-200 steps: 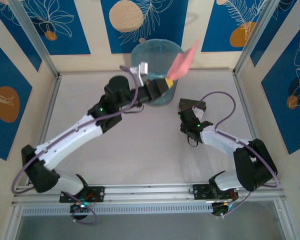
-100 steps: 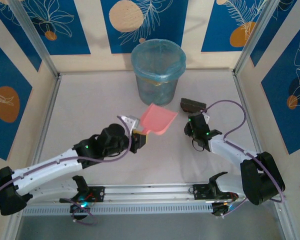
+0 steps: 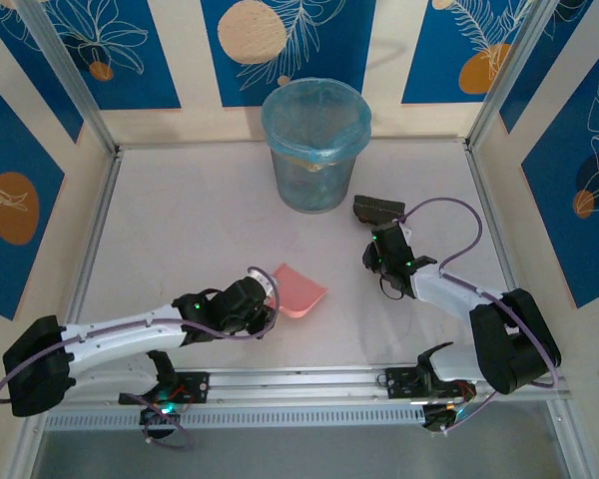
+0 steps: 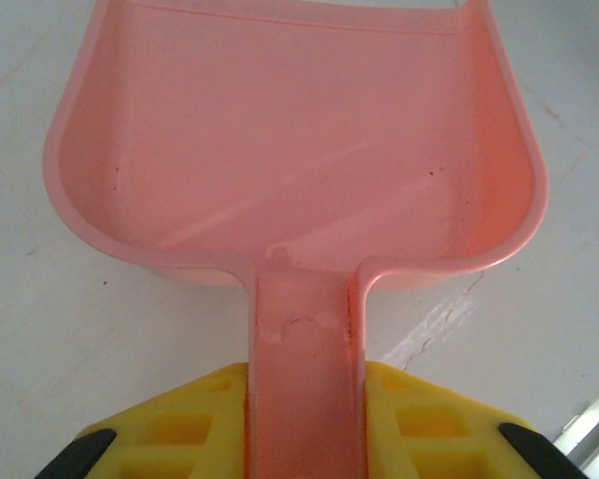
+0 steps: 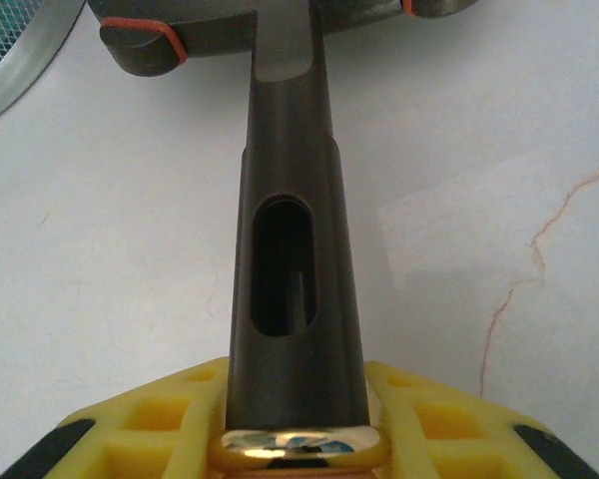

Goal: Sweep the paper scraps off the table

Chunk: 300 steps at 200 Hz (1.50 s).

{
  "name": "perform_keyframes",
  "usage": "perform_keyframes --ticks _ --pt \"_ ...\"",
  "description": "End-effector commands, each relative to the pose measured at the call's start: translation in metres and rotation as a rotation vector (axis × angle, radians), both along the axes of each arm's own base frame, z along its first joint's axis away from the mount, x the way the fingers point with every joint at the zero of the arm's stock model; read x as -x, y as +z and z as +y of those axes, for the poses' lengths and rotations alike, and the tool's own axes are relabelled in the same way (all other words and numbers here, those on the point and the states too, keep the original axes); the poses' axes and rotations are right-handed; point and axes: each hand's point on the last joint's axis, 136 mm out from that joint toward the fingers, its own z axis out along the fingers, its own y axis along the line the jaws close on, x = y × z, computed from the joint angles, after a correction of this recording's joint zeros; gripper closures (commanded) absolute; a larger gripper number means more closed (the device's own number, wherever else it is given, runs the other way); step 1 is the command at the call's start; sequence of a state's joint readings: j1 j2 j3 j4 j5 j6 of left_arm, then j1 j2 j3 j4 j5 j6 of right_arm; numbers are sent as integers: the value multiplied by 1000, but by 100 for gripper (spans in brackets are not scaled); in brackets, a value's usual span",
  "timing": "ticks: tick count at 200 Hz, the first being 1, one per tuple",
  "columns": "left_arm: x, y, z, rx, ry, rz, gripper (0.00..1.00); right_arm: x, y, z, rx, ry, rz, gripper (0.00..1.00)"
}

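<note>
Pinching the handle of the pink dustpan [image 4: 290, 150], the left tool [image 4: 304, 424] is holding it low over the counter [image 3: 190, 220]; the right tool [image 5: 295, 424] is clamping the handle of a dark brush [image 5: 290, 249], its head near the blue-lined bin [image 3: 314, 150].

The dustpan [image 4: 290, 150] is pink plastic, smooth with a soft sheen, faintly translucent and flecked with dark specks (a rough moulding scar sits where its handle begins). The table [image 4: 70, 329] is pale and matt, with thin brownish veins. The brush handle [image 5: 290, 249] is dark grey satin plastic with 1 glossy gold cap [image 5: 298, 444]. The fingers [image 4: 429, 424] are matt yellow plastic moulded in a grid. The bin [image 3: 314, 145] wears a thin, wrinkled blue plastic liner.
</note>
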<state>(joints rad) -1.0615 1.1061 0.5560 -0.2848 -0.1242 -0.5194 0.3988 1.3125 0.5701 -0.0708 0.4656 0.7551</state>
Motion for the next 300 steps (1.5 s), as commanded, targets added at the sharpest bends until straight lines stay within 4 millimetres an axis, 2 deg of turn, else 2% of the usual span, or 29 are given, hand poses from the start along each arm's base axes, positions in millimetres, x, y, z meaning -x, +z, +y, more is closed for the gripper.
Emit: perform_keyframes --ticks 1,74,88,101,112,135,145,164,173,181,195,199,204,229,247,262,273,289,300 --pt "-1 -2 -7 0 -32 -25 100 -6 7 -1 11 -15 -14 99" --pt "-16 -11 -39 -47 -72 -6 100 -6 3 -4 23 -37 8 96" --pt "-19 -15 -43 -64 -77 -4 96 -6 3 -5 22 -43 11 95" --pt "-20 -21 -49 -69 -86 10 90 -6 3 -5 20 -47 13 93" --pt "-22 -27 -52 -82 -87 19 81 -5 2 -5 17 -49 16 93" --pt "-26 -38 -48 -123 -58 23 65 -5 2 -5 9 -55 15 91" --pt "-28 -39 -46 -129 -47 19 56 -5 3 -5 9 -57 17 90" --pt "-29 -37 -44 -122 -37 13 43 -5 4 -6 4 -63 13 89" --pt "-29 -33 -44 -114 -34 5 36 -5 4 -6 4 -64 13 88" --pt "-30 -31 -42 -111 -29 -3 31 -4 4 -7 6 -70 17 83" --pt "-31 -23 -39 -100 -17 -25 24 -4 4 -8 7 -74 19 83" --pt "-32 -21 -38 -97 -11 -31 17 -4 4 -8 7 -74 20 83" --pt "-33 -17 -37 -92 -5 -41 13 -4 4 -8 6 -74 17 82" --pt "-38 3 -27 -65 40 -97 1 -3 5 -7 1 -72 15 82" --pt "-42 21 -18 -31 82 -148 0 -3 6 -8 -2 -75 12 81" --pt "-48 41 -6 -1 142 -207 0 -2 6 -8 -4 -80 13 71" --pt "-55 54 9 1 215 -261 0 -1 8 -8 -6 -80 12 70" --pt "-63 77 35 21 339 -349 0 0 10 -10 -5 -90 10 59" --pt "-66 91 54 43 419 -404 0 1 12 -11 -9 -94 4 57"
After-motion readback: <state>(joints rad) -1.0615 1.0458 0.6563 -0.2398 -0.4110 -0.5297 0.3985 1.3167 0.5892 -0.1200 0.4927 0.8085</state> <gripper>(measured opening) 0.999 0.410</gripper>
